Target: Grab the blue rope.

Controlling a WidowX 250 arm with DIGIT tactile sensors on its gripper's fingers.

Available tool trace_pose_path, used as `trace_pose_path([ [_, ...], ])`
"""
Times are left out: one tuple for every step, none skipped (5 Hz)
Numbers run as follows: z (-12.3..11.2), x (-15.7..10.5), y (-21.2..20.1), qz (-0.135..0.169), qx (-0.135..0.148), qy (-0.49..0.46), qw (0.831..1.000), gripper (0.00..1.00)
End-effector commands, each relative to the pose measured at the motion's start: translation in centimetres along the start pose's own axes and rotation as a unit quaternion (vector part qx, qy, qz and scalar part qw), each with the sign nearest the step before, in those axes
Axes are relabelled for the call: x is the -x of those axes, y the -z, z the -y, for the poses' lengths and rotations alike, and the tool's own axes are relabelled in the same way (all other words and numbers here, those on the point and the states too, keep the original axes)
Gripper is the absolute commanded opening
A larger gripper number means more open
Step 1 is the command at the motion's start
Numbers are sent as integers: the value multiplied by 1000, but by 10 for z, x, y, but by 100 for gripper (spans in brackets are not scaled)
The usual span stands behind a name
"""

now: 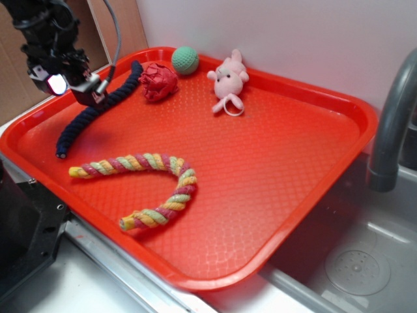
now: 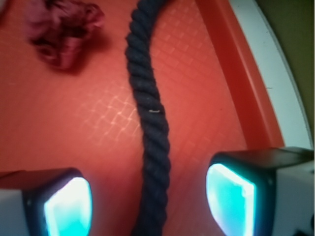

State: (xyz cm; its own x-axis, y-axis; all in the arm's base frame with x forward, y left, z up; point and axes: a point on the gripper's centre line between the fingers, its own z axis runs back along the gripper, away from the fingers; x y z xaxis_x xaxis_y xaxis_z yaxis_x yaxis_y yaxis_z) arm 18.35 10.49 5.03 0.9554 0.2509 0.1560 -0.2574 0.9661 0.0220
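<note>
Gripper (image 1: 88,91): far left of the exterior view, over the back-left part of the tray, right above the blue rope; its black body and cable rise out of the top-left corner.
Fingers (image 2: 66,206): spread apart in the wrist view, one lit pad on each side of the rope, neither touching it; nothing is held.
Blue rope (image 1: 91,111): lies flat on the tray along its left rim, one end near the front-left, the other up by the red knot; in the wrist view it (image 2: 150,123) runs straight down the middle between the pads.
Striped rope (image 1: 153,186): pastel yellow, pink and green, bent in a hook shape in the front-left half of the tray, apart from the blue rope.
Red knot (image 1: 158,81): a crumpled red fabric toy at the back, just beside the blue rope's far end; it shows in the wrist view's upper-left corner (image 2: 61,32).
Green ball (image 1: 185,60): at the back rim, just behind the red knot.
Pink toy (image 1: 228,79): a small plush animal near the back rim, right of the ball.
Tray (image 1: 293,163): red, textured, its right half bare.
Tap (image 1: 391,124): grey, curved, at the right edge.
Sink (image 1: 365,261): steel, under the tap, lower right.
</note>
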Motion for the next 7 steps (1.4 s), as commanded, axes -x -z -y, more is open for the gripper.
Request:
trace_pose_path([
  [-7, -11, 28, -17, 2, 5, 1000, 100],
  [-9, -10, 37, -14, 5, -3, 1000, 0],
  [-12, -9, 42, -28, 5, -16, 999, 0],
  [-12, -9, 42, -39, 8, -27, 999, 0],
  [0, -10, 24, -61, 15, -58, 996, 0],
  [26, -9, -22, -57, -24, -68, 996, 0],
  [56, -10, -55, -69, -20, -75, 995, 0],
])
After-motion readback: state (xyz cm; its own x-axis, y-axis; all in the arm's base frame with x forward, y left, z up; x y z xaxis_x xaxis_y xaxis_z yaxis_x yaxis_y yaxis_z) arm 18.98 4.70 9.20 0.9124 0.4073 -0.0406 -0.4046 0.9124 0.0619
